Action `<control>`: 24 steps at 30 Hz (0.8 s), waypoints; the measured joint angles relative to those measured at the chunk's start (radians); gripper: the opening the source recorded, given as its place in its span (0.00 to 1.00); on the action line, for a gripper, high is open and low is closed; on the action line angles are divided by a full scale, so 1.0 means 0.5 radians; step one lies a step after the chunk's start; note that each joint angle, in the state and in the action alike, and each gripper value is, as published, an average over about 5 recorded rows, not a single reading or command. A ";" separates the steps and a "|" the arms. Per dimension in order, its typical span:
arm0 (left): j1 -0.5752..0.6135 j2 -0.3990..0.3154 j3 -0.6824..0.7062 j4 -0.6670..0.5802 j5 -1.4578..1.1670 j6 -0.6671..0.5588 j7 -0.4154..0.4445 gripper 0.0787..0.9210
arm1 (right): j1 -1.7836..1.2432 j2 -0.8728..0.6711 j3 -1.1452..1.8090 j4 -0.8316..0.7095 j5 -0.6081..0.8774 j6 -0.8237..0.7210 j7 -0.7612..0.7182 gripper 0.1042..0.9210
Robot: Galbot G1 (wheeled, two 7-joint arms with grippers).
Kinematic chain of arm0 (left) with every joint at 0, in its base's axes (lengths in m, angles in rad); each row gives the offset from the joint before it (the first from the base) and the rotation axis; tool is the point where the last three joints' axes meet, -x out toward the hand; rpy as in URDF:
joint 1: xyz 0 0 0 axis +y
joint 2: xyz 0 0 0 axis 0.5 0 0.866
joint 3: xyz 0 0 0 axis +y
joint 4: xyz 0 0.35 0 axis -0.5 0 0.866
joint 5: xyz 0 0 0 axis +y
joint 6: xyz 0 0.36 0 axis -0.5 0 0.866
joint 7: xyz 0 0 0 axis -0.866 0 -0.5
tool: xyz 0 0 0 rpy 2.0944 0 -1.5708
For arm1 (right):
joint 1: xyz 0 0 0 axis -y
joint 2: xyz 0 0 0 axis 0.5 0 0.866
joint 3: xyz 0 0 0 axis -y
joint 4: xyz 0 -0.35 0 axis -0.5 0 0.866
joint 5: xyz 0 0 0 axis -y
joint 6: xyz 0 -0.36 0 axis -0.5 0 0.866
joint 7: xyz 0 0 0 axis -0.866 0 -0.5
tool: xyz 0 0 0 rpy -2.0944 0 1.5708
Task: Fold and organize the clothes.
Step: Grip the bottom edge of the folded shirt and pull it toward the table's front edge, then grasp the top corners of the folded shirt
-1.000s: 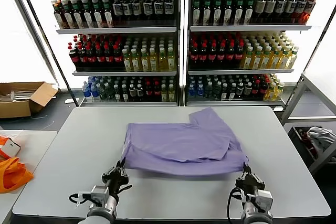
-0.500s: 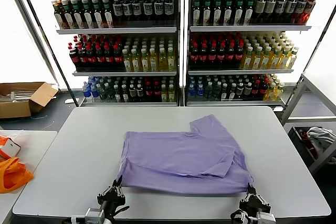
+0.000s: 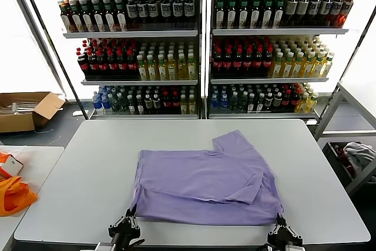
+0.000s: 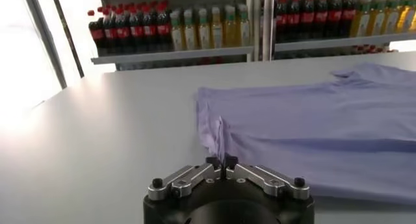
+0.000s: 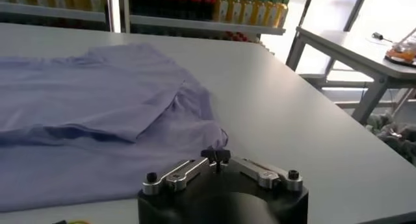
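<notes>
A lavender-purple T-shirt (image 3: 205,183) lies plain side up on the grey table (image 3: 88,163), folded over itself with one sleeve sticking out at the far right. My left gripper (image 3: 125,226) is at the near left corner of the shirt, shut on a pinch of its hem, as the left wrist view (image 4: 221,161) shows. My right gripper (image 3: 284,232) is at the near right corner, slightly open by the cloth, seen in the right wrist view (image 5: 215,155). Both sit low at the table's near edge. The shirt also shows in the left wrist view (image 4: 312,128) and the right wrist view (image 5: 84,115).
Shelves of bottles (image 3: 200,45) stand behind the table. An orange cloth bag (image 3: 12,195) lies on a side table at the left, with a cardboard box (image 3: 23,110) beyond it. A grey-white cloth bundle (image 3: 358,154) lies under a metal-framed table at the right.
Both grippers have drawn back toward the table's near edge with the shirt's corners. The near edge of the shirt has come down and now lies flatter on the table.
</notes>
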 measured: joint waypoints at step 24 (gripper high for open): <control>-0.271 0.129 -0.057 0.037 0.013 0.027 0.059 0.88 | 0.413 -0.248 0.053 -0.023 0.186 -0.144 -0.129 0.88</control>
